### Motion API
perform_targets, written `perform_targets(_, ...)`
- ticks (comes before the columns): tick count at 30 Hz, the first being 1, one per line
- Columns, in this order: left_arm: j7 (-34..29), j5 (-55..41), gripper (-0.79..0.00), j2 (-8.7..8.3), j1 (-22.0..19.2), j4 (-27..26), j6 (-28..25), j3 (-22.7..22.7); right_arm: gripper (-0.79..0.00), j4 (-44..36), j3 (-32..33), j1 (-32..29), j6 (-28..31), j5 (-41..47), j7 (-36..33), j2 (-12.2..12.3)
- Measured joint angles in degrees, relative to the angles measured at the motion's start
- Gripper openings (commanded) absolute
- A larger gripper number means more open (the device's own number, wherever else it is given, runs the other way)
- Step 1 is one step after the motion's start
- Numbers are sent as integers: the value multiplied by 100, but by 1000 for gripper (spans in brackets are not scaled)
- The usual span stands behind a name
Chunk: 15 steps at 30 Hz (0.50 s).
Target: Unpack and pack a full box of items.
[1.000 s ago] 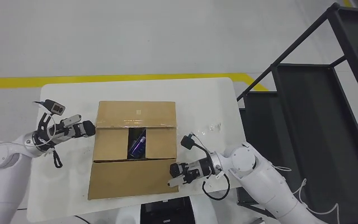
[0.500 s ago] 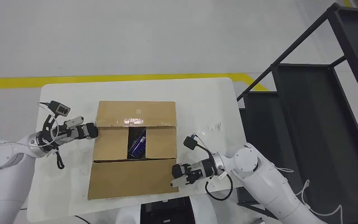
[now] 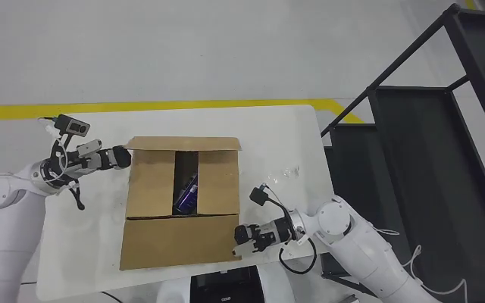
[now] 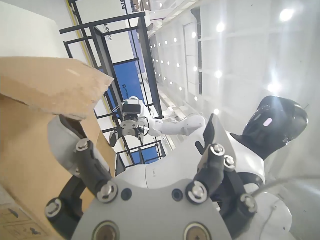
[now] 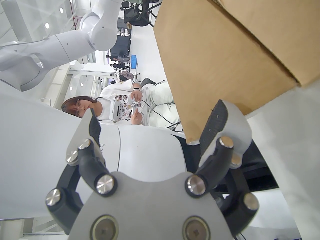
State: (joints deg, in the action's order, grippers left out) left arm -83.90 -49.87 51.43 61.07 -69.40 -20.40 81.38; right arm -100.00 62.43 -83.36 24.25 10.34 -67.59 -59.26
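I have the left gripper [image 4: 136, 126] spread wide, holding nothing; the far flap [image 4: 50, 83] is raised, its ragged corner just over one finger [image 4: 65, 136]; the box [image 3: 151, 189] wall runs alongside that finger; open air past the other finger. Right gripper [image 5: 153, 108] is also wide, nothing clamped; the near flap [image 5: 200, 58] corner touches the inside of one pad [image 5: 215, 121]; free room across to the opposite finger. The box sits mid table [image 3: 280, 136]; its centre gap is open, with a dark item [image 3: 187, 195] inside.

Brown cardboard box [image 3: 151, 193], flaps parted, shows a purple item [image 3: 187, 197] inside.
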Motion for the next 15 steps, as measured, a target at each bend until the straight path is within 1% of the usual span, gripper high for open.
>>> perform_targets(4, -121, -111, 0, 36, -241, 65, 121, -80, 0, 6, -36, 16, -4, -24, 30, 12)
perform_targets(7, -210, -204, 0, 86, -504, 248, 212, -217, 0, 5, -11, -9, 34, -3, 37, 31)
perform_targets(11, -148, -220, 0, 183, -985, 579, 269, -481, 0, -35, 68, -106, 94, 17, 23, 73)
perform_targets(15, -155, -286, 0, 269, -1380, 883, 248, -673, 0, -123, 146, -245, 147, 2, 15, 118)
